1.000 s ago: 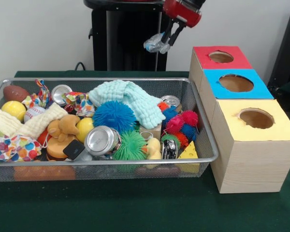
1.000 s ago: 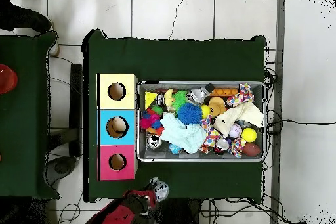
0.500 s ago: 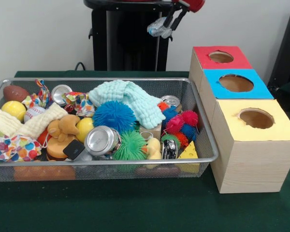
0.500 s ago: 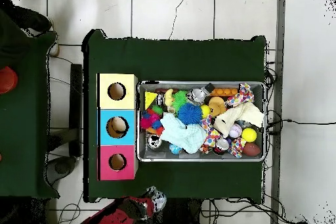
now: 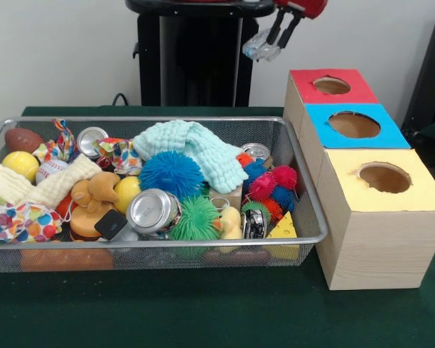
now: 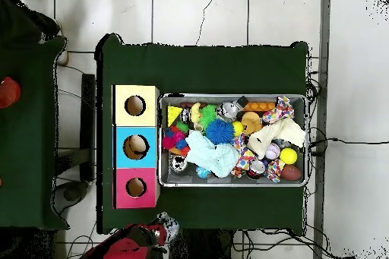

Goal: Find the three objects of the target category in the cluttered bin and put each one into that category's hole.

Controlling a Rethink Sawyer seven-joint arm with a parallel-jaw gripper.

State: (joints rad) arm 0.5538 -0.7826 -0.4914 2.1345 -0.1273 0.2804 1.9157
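Note:
My gripper [image 5: 265, 46] hangs high behind the bin, just left of the red box [image 5: 297, 76]. It is shut on a small crumpled silvery-blue object [image 5: 258, 49]. In the overhead view the gripper [image 6: 166, 227] is off the table edge, below the red box [image 6: 121, 199]. Silver cans lie in the wire bin [image 5: 313, 239]: one at the front [image 5: 152, 210], one at the back left [image 5: 91, 138], one at the back right [image 5: 257, 152]. The blue box [image 5: 391, 138] and yellow box [image 5: 341, 174] stand in a row with the red one.
The bin also holds spiky balls [image 5: 172, 174], a mint cloth [image 5: 196, 148], a cream cloth [image 5: 29, 185], sports balls [image 5: 20, 163], a plush toy [image 5: 94, 192] and a cheese wedge [image 5: 283, 228]. The black pedestal [image 5: 192, 58] rises behind. A second green table [image 6: 26, 134] stands at the overhead view's left.
The gripper, still holding the silvery object, rose and then moved rightward in the front view, closer to the red box. The bin's contents have not moved.

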